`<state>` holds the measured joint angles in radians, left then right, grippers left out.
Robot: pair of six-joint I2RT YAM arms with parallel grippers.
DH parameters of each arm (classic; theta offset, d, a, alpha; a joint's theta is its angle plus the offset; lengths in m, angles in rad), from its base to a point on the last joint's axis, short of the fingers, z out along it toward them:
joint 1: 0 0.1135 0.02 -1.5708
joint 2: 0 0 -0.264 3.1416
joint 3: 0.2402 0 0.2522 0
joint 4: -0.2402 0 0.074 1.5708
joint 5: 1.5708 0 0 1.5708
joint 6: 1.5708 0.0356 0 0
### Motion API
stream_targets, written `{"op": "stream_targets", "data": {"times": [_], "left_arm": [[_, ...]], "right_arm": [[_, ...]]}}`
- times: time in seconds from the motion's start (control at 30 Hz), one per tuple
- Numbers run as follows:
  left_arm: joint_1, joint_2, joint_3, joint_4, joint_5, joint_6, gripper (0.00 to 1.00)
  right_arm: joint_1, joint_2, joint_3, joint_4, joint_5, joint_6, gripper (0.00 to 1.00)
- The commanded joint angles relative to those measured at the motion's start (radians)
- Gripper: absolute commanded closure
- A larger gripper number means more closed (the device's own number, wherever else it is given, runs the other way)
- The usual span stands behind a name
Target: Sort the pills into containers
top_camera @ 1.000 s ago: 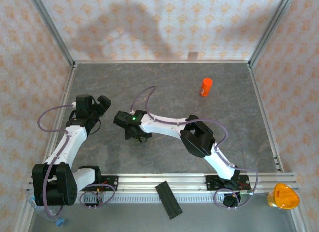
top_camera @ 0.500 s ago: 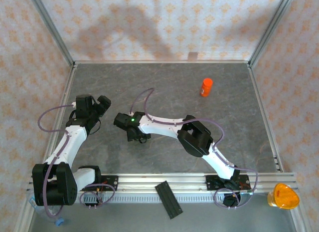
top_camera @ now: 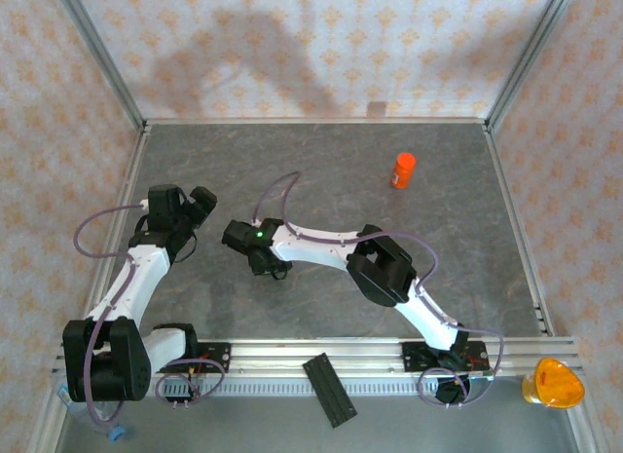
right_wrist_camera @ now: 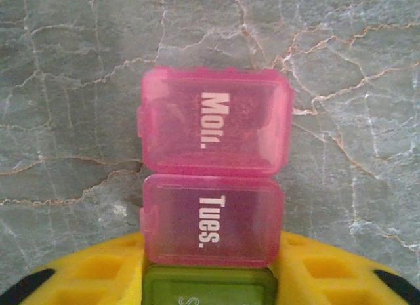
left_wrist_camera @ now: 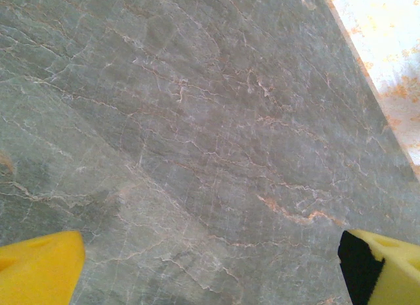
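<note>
The containers are a joined strip of small boxes lying on the grey marble table: a pink one marked "Mon." [right_wrist_camera: 213,129], a pink one marked "Tues." [right_wrist_camera: 210,220] and a dark green one [right_wrist_camera: 209,290]. My right gripper [right_wrist_camera: 209,272] is closing on this strip, with its yellow fingers [right_wrist_camera: 98,272] on either side at the green box and the near end of the Tues. box. From above, the right gripper [top_camera: 268,266] covers the strip. My left gripper [left_wrist_camera: 210,272] hangs open over bare table, left of it [top_camera: 200,205]. No pills are in view.
An orange bottle with a red cap [top_camera: 403,169] stands at the back right. Off the table's front edge lie a black strip [top_camera: 329,390] and an orange object [top_camera: 553,383]. Metal frame rails [top_camera: 514,219] edge the table.
The right gripper's fingers have closed in toward the sides of the container strip. The left arm has not moved.
</note>
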<state>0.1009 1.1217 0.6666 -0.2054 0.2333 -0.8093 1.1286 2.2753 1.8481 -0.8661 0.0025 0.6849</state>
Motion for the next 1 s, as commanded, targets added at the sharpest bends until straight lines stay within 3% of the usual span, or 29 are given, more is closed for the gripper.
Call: {"op": "stream_targets", "data": {"times": [0.0,0.17,0.37,0.7,0.97], "left_arm": [[0.013,-0.007,0.010,0.004,0.017,0.018,0.00],[0.013,-0.029,0.011,0.021,0.079,0.005,0.00],[-0.007,-0.019,-0.008,0.154,0.241,-0.080,0.00],[-0.275,0.081,0.078,0.306,0.300,-0.165,0.00],[-0.429,0.211,0.129,0.529,0.314,-0.315,0.05]], "right_arm": [[-0.002,-0.054,-0.048,0.025,0.041,-0.013,0.65],[-0.037,-0.184,-0.132,0.066,0.088,-0.078,0.69],[-0.171,-0.408,-0.295,0.172,0.007,-0.272,0.69],[-0.454,-0.696,-0.448,0.208,-0.437,-0.612,0.66],[-0.552,-0.729,-0.489,0.184,-0.547,-0.678,0.67]]}}
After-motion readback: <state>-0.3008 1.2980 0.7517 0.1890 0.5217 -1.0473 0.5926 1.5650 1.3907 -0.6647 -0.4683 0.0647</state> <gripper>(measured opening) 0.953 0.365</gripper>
